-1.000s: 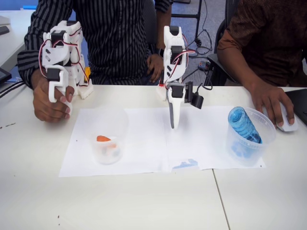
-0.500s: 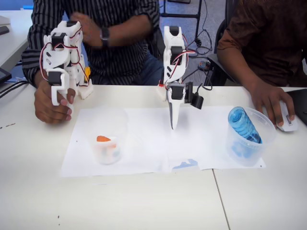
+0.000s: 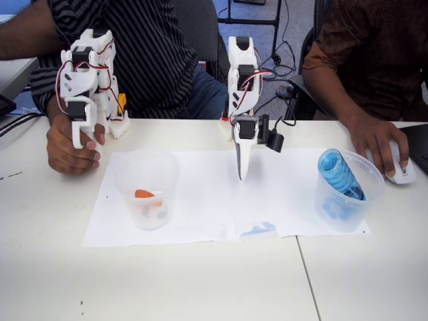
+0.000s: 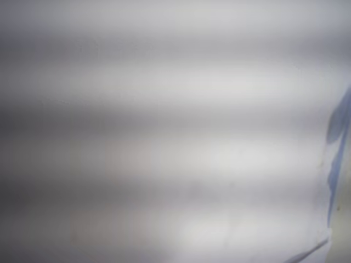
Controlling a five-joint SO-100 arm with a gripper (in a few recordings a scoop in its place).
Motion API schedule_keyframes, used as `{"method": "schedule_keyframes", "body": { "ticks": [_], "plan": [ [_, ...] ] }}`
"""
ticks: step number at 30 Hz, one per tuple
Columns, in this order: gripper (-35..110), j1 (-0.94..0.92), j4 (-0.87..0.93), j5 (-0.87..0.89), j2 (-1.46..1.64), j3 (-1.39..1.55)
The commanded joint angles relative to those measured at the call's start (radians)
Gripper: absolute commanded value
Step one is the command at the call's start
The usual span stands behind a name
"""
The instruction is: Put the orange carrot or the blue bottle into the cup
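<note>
In the fixed view, a small orange carrot [image 3: 144, 194] lies inside a clear plastic cup [image 3: 146, 189] at left; the white gripper [image 3: 241, 175] hangs centre, fingers pressed together, over white paper [image 3: 200, 200]; the ribbed blue bottle [image 3: 339, 174] leans in the blue-marked cup [image 3: 348, 190] at right.

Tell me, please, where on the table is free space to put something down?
Free: the paper between the left cup and the gripper, and the table's front strip. Crowded: the right side, around the cup holding the blue bottle.
</note>
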State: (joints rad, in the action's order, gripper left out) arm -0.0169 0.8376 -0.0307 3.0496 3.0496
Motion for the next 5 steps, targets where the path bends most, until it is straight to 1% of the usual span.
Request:
{"method": "schedule_keyframes", "body": {
  "ticks": [1, 5],
  "plan": [
    [10, 0.017, -0.002, -0.021, 0.026, 0.012],
    [10, 0.017, -0.002, -0.021, 0.026, 0.012]
  ]
}}
